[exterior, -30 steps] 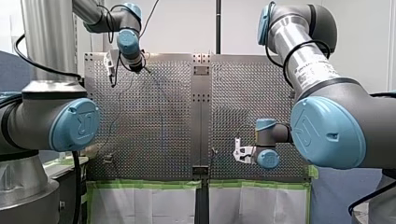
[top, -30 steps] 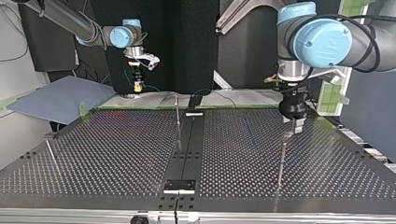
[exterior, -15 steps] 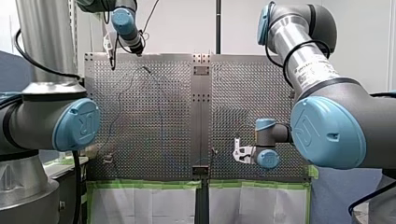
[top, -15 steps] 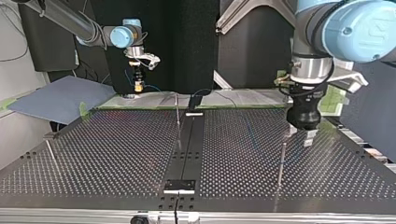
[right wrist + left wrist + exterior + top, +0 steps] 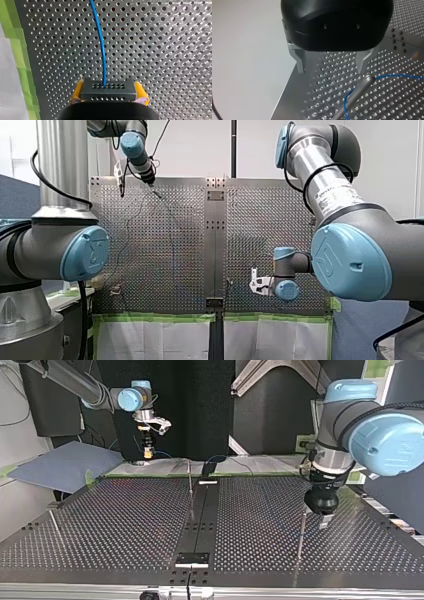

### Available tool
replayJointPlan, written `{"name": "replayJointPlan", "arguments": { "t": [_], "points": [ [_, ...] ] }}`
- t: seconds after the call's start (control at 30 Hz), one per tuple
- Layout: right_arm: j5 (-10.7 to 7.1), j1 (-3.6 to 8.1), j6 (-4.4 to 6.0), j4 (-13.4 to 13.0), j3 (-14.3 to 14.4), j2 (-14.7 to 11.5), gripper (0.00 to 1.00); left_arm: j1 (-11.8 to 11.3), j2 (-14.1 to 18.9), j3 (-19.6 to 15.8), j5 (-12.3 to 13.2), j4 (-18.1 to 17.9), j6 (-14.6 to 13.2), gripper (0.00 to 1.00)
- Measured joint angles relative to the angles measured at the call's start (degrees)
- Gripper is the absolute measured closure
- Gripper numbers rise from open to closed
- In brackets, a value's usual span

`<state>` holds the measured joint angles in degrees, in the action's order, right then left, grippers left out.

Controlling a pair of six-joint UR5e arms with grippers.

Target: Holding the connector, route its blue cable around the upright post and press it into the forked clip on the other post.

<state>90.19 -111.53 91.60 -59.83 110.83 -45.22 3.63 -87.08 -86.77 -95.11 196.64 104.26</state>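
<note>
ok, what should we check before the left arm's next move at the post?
1. connector clamped in right gripper: ok.
2. blue cable leaves connector unkinked: ok.
3. left gripper open, empty: ok.
4. blue cable bends around upright post: ok.
5. left gripper clear of the post's tip: cannot tell, one finger looks close.
6. blue cable seated in forked clip: cannot tell, clip not made out.

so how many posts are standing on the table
3, in the top view: a centre post near the far edge, a right post just beside my left gripper, and a left post at the left edge. Arms could hide others.
</note>
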Motion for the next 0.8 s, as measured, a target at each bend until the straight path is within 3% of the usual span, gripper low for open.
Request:
{"name": "replayJointPlan", "arguments": {
  "t": [0.57,0.8],
  "points": [
    [0.0,0.11,-0.08,0.3,0.0,0.0,1.0,-1.3,-0.3,8.4,-0.9,6.9,-0.1,0.01],
    [0.0,-0.03,-0.09,0.4,0.0,0.0,1.0,-1.3,-0.3,9.1,-1.0,8.3,-0.1,0.01]
  ]
}}
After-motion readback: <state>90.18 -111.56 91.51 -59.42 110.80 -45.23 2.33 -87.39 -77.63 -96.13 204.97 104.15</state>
